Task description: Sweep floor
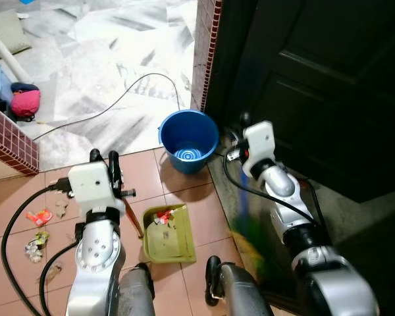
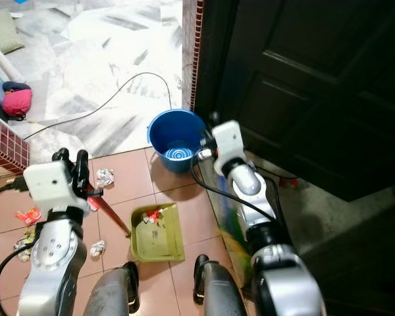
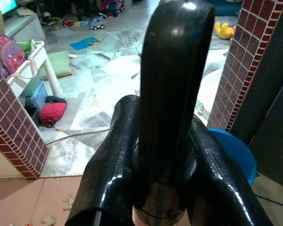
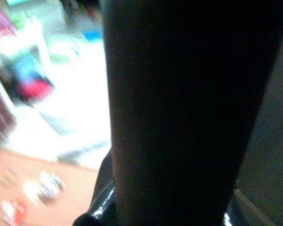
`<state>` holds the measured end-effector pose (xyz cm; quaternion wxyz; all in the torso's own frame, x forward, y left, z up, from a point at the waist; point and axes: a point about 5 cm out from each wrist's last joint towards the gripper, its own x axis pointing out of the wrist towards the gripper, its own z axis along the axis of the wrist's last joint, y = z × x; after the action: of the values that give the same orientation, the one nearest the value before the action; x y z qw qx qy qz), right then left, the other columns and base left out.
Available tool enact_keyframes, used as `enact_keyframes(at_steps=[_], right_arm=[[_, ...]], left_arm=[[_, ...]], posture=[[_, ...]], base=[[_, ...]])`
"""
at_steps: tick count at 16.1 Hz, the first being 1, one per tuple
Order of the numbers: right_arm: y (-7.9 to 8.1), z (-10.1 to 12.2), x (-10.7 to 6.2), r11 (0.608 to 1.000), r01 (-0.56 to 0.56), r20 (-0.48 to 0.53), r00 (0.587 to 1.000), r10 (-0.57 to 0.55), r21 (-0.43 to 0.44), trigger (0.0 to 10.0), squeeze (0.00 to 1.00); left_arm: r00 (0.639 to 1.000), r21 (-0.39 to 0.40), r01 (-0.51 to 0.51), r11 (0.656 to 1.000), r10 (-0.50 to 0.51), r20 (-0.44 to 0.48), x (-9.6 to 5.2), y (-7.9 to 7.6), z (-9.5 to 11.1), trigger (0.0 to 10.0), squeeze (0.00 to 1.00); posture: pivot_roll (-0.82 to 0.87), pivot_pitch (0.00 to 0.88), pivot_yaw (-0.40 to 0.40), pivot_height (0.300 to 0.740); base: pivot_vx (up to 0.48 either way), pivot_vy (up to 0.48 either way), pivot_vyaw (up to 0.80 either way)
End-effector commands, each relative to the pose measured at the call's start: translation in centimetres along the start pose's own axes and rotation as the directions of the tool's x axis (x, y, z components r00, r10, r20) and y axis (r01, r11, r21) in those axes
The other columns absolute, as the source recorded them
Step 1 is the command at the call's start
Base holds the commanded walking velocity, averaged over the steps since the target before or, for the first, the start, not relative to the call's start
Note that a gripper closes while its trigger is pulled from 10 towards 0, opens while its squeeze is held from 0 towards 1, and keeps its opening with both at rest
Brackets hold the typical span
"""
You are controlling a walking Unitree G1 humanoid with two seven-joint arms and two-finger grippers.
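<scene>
A green dustpan (image 1: 169, 234) lies on the terracotta tile floor (image 1: 184, 197) just ahead of the robot's legs, with bits of red and pale litter in its tray, and its thin dark handle (image 2: 112, 212) slants up toward the left arm. The left pincer (image 1: 105, 163) is raised beside that handle, its three black fingers (image 3: 174, 94) pressed close together in the left wrist view; whether they actually have hold of the handle cannot be told. Just beyond the dustpan stands a blue bucket (image 1: 188, 139), at the edge where the tiles meet a grey marbled floor (image 1: 118, 59). Loose litter remains on the tiles to the robot's left: a red wrapper (image 1: 39, 216), crumpled scraps (image 1: 34, 245), and a silvery foil ball (image 2: 105, 176) near the left pincer. The right pincer (image 1: 240, 131) is held up near a dark door (image 1: 316, 85), close to the bucket; its wrist view is blurred and dark, so how far it is open cannot be told. A black cable (image 1: 112, 102) trails across the marbled floor toward the bucket. A low brick wall (image 1: 10, 141) stands at far left, with a pink bag (image 1: 25, 102) behind it.
</scene>
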<state>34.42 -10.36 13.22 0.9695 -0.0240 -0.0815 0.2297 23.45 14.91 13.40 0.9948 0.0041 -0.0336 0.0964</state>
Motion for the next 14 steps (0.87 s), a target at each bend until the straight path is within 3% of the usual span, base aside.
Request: enact_keyframes(at_steps=[1,2,3,5,6,8,11,13,14], right_arm=[[1.4,2.3,0.6,0.99,-0.062,0.127,0.991,0.046,0.129,10.0,0.0],[2.2,3.7,0.4,0.975,-0.13,0.167,0.981,0.099,0.181,10.0,0.0],[2.6,4.3,0.2,0.97,-0.176,0.18,0.973,0.145,0.168,10.0,0.0],[3.1,5.0,-0.7,0.965,-0.264,0.177,0.949,0.259,0.001,10.0,0.0],[2.8,5.0,-1.1,0.965,-0.253,0.168,0.951,0.26,-0.065,10.0,0.0],[1.6,4.5,-1.6,0.988,-0.151,0.14,0.978,0.154,-0.034,10.0,0.0],[1.3,3.6,-2.7,0.995,-0.092,0.11,0.989,0.096,-0.041,10.0,0.0],[1.3,3.3,-3.6,0.997,-0.045,0.11,0.993,0.051,-0.057,10.0,0.0],[0.4,3.5,-3.9,0.994,0.026,0.124,0.992,-0.013,-0.105,10.0,0.0]], left_arm=[[0.995,0.025,0.006,1.0,-0.004,-0.1,-0.3,-0.1,-2.1,10.0,0.0],[0.996,0.018,0.008,1.0,-0.006,-0.086,0.2,-0.3,-2.0,10.0,0.0],[0.997,0.018,0.01,1.0,-0.009,-0.079,0.6,-0.4,-1.9,10.0,0.0],[0.998,0.013,0.012,1.0,-0.011,-0.055,1.9,-0.7,-1.8,10.0,0.0],[0.999,0.013,0.019,1.0,-0.019,-0.041,2.3,-0.8,-1.7,10.0,0.0],[0.999,0.02,0.036,0.999,-0.036,-0.027,3.0,-0.9,-1.9,10.0,0.0],[0.999,0.031,0.032,0.999,-0.031,-0.024,3.6,-0.4,-2.5,10.0,0.0],[1.0,0.028,0.019,0.999,-0.019,0.005,4.2,0.1,-1.9,10.0,0.0],[1.0,0.032,0.006,0.999,-0.006,0.012,4.8,0.7,-1.8,10.0,0.0]], posture=[[0.04,0.225,-0.034,0.74],[0.03,0.203,-0.035,0.74],[0.02,0.187,-0.035,0.74],[0.0,0.141,-0.033,0.74],[0.0,0.123,-0.031,0.74],[0.0,0.082,-0.026,0.74],[-0.01,0.027,-0.007,0.74],[-0.02,0.0,0.008,0.74],[-0.03,0.0,0.023,0.74]], base=[[0.0,0.0,0.0],[0.0,0.0,0.0],[0.0,0.0,0.0],[0.0,0.0,0.0],[0.0,0.0,0.0],[0.0,0.0,0.0],[0.0,0.0,0.0],[0.0,0.0,0.0],[0.0,0.0,0.0]])
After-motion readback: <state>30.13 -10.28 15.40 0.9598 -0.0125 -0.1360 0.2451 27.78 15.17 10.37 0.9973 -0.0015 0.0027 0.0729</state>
